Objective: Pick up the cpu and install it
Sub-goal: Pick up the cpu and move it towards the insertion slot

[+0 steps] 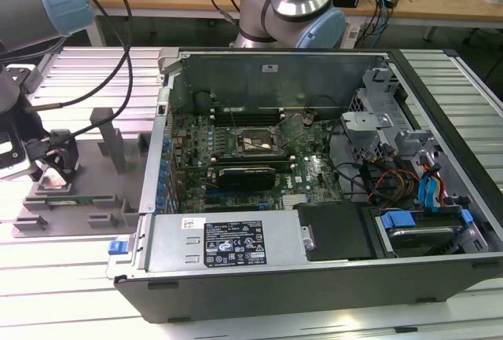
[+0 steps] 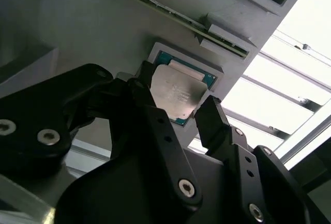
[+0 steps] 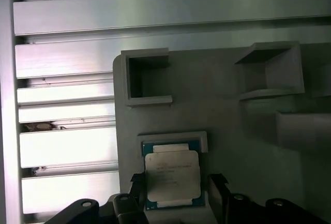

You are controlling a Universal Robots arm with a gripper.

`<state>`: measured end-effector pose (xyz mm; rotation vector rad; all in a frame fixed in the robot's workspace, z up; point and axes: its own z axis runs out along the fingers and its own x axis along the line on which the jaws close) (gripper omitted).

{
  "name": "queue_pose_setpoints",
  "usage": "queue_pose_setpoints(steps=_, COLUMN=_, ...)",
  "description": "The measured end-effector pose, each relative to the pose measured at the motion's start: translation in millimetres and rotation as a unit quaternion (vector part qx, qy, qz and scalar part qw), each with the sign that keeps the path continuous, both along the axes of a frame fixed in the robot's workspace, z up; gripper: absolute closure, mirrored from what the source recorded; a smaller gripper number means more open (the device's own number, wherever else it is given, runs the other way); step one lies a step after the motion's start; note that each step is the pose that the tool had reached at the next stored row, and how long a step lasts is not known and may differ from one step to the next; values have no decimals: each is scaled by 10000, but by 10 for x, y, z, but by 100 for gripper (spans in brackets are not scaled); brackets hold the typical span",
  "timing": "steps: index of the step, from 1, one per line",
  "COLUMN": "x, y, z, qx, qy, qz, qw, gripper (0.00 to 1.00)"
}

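Fingers [image 2: 213,120] of the black gripper [image 2: 178,97] stand apart, one on each side of the cpu [image 2: 176,92], holding nothing. In the first wrist view the two tips flank the cpu [image 3: 170,175] with a thin gap on each side, so the gripper [image 3: 176,182] straddles the chip without closing on it. The cpu lies flat, its silvery plate up and a blue-green rim showing around it, in a square recess of a grey tray [image 3: 232,115]. The tray has other raised blocks and open pockets near the recess. It rests on a table [image 3: 62,146] of pale ribbed metal slats. In the exterior view the gripper [image 1: 53,166] is low over the tray [image 1: 102,199] at that view's left. Beside the tray, toward that view's right, an opened computer case [image 1: 314,261] lies on its side, showing a green motherboard [image 1: 306,175] with a dark socket [image 1: 250,142] near its middle, well apart from the gripper.
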<state>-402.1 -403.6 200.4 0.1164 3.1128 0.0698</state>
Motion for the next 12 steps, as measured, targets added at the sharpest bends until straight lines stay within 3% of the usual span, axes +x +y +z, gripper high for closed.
queue_pose_setpoints(steps=7, x=4, y=23, z=-17, qx=0, qy=0, qz=29, qw=10000, gripper=38)
queue_pose_setpoints(steps=8, x=3, y=23, z=-17, qx=-1, qy=0, qz=37, qw=10000, gripper=32)
queue_pose_setpoints(steps=9, x=4, y=24, z=-21, qx=-1, qy=0, qz=250, qw=9997, gripper=32)
queue_pose_setpoints(steps=12, x=6, y=29, z=-36, qx=-2, qy=1, qz=356, qw=9994, gripper=32)
